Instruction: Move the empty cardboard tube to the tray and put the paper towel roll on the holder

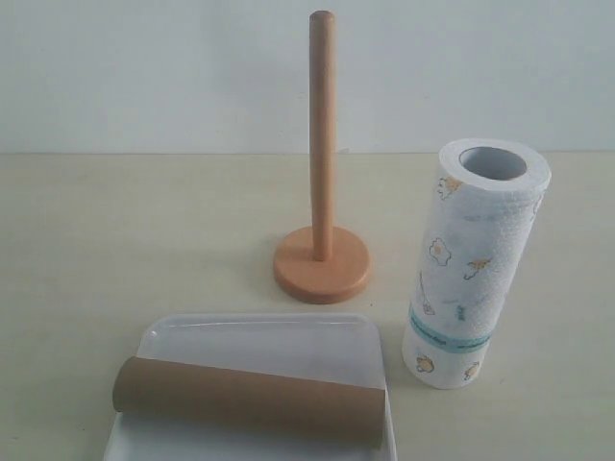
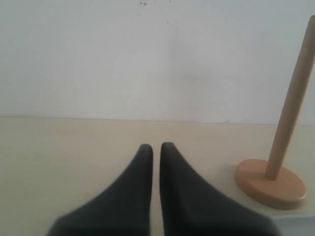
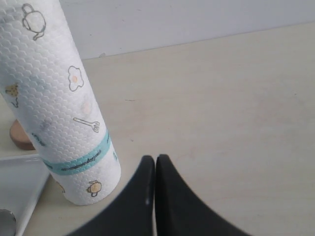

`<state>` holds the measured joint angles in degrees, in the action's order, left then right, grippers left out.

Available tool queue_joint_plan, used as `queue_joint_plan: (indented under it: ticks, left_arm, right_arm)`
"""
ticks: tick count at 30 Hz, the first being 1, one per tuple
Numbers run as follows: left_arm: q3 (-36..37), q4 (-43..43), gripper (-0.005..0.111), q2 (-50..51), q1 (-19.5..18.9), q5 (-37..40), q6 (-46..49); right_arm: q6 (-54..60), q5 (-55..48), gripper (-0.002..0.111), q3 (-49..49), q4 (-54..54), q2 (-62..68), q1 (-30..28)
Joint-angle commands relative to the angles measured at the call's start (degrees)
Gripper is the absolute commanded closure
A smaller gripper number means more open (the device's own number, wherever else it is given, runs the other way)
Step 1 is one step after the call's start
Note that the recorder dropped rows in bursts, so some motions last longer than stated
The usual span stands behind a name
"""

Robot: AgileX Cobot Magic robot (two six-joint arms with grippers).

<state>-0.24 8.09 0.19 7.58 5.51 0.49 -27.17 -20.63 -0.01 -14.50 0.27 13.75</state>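
The brown cardboard tube (image 1: 250, 399) lies on its side across the white tray (image 1: 259, 341) at the front. The wooden holder (image 1: 322, 230) stands bare behind the tray, its rod (image 2: 290, 105) and disc base also in the left wrist view. The paper towel roll (image 1: 476, 259) stands upright on the table to the right of the holder. My left gripper (image 2: 156, 146) is shut and empty above the table, left of the holder. My right gripper (image 3: 155, 158) is shut and empty, close beside the roll (image 3: 61, 103). Neither gripper shows in the exterior view.
A pale wooden table (image 1: 115, 240) runs back to a white wall (image 1: 144, 67). A corner of the tray (image 3: 19, 182) shows beside the roll in the right wrist view.
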Motion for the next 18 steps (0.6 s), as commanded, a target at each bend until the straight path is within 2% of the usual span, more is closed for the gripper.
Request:
queue_joint_plan:
  ticks: [1, 12, 18]
  left_arm:
    - [0.24, 0.22, 0.102, -0.19, -3.08, 3.33, -2.49]
    - [0.24, -7.16, 0.102, -0.19, -3.64, 12.23, -2.68]
    - [0.24, -7.11, 0.102, -0.19, -3.64, 12.24, -5.69]
  right_arm:
    - [0.14, 0.26, 0.108, 0.01, -0.14, -0.27, 0.09]
    - [0.14, 0.26, 0.108, 0.01, -0.14, -0.27, 0.09]
    - [0.14, 0.26, 0.108, 0.01, -0.14, -0.27, 0.09]
